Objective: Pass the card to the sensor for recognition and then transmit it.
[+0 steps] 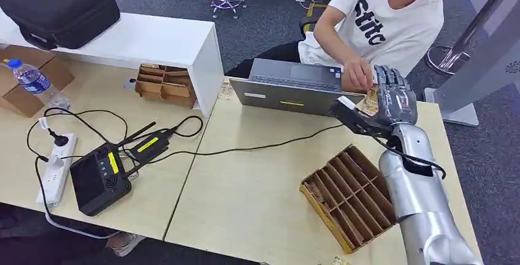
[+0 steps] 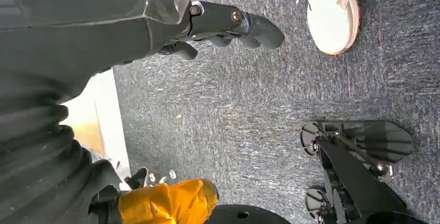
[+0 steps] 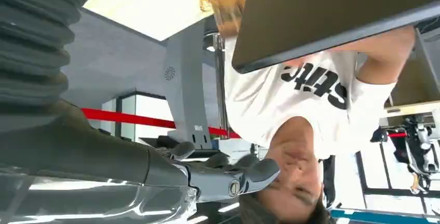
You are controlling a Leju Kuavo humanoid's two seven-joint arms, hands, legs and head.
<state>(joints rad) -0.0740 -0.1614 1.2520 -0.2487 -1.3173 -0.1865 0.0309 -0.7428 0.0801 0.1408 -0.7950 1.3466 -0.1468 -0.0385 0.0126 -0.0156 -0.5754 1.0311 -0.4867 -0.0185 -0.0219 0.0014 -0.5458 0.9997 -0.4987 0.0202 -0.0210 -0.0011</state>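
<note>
The card (image 1: 368, 102) sits between my right hand (image 1: 395, 98) and the person's hand (image 1: 357, 73), by the laptop (image 1: 293, 85); whether my fingers are pinching it I cannot tell; I judge this the handover, so next I let go only once their grip is sure; my left hand (image 2: 228, 24) hangs loose over grey carpet (image 2: 233, 105); the pale table (image 1: 245, 197) carries a cardboard divider tray (image 1: 346, 194), a controller (image 1: 101, 176) and cables.

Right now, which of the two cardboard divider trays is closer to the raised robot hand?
The divider tray lying flat beside the robot's forearm, below the right robot hand; the other tray sits by the white shelf.
</note>
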